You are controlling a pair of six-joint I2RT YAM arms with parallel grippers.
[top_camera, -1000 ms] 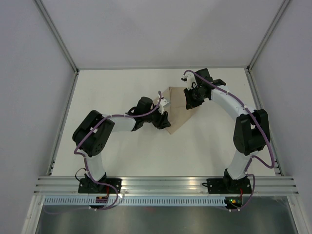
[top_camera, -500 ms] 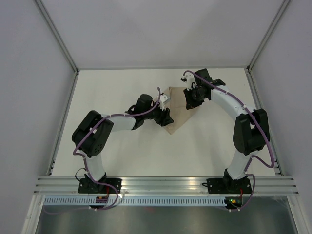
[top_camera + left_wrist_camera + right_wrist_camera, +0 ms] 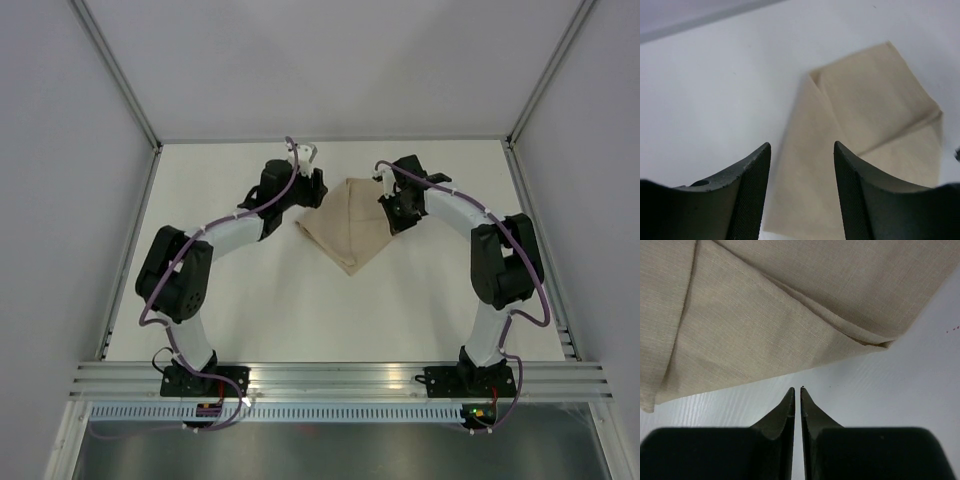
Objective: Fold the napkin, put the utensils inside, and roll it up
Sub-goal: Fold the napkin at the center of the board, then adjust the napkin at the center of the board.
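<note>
The napkin point(image 3: 347, 225) lies flat on the white table as a folded beige kite shape with creases. It also shows in the left wrist view point(image 3: 860, 125) and the right wrist view point(image 3: 780, 305). My left gripper point(image 3: 312, 190) is open and empty, just off the napkin's far left edge; in its own view point(image 3: 801, 147) the cloth lies ahead between the fingers. My right gripper point(image 3: 393, 218) is at the napkin's right corner, shut and empty, its tips point(image 3: 796, 389) over bare table just short of the cloth's edge. The fork is out of view.
The white table point(image 3: 230, 290) is bounded by grey walls and metal rails at the back point(image 3: 330, 140) and sides. The arm bases stand on the aluminium rail at the near edge point(image 3: 340, 378).
My left gripper has let go of the napkin's left part and swung back to the far left. The napkin lies as before. My right gripper shifted slightly toward the napkin's right corner.
</note>
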